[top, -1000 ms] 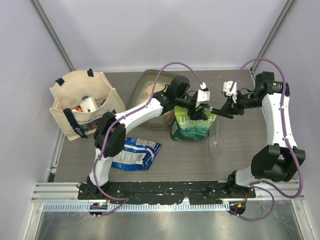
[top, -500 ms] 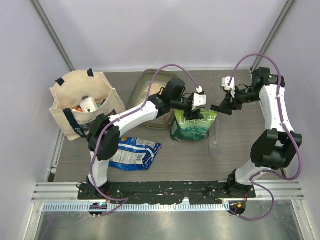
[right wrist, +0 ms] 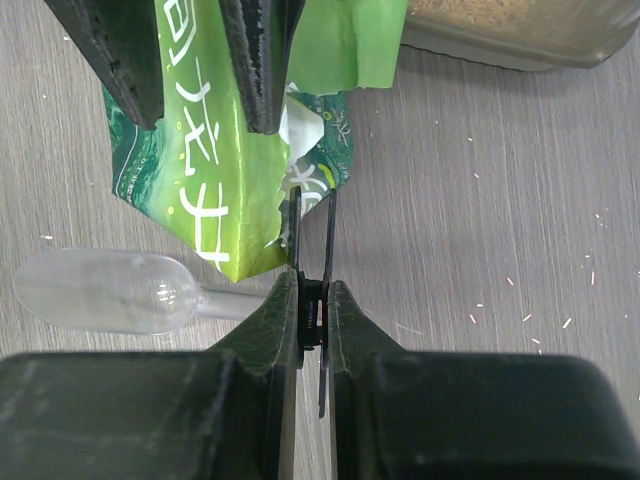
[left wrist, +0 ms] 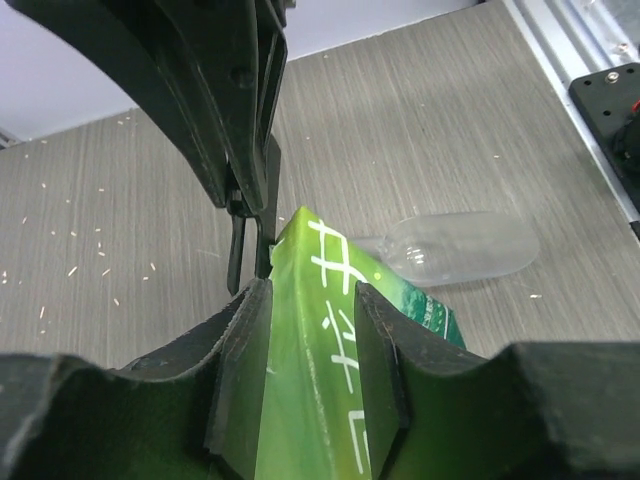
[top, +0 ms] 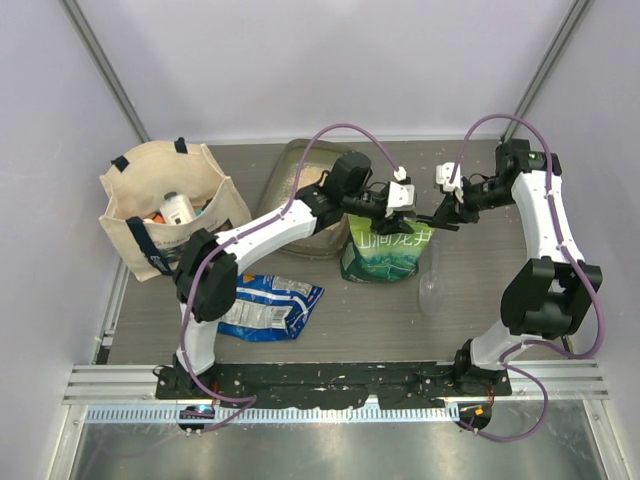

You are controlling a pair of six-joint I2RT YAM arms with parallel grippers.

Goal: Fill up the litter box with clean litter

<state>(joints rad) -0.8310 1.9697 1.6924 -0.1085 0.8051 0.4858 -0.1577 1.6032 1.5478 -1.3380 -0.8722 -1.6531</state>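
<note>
The left gripper (left wrist: 312, 320) is closing on the folded top of the green bag (left wrist: 300, 400), with 1 finger on each side of it. The right gripper (right wrist: 308, 265) has its 2 fingers pressed together, and the tips are at the torn edge of the same bag; whether they really pinch the film I cannot tell. The bag stands upright between both arms. Just behind it is the litter box (top: 286, 156), with clean litter (top: 298, 181) inside. A clear scoop (top: 432, 285) lies on the grey table (top: 470, 282), near the bag. Further left are a blue packet (top: 270, 305) and a beige tote bag (top: 165, 215). Pale walls stand around the table.
</note>
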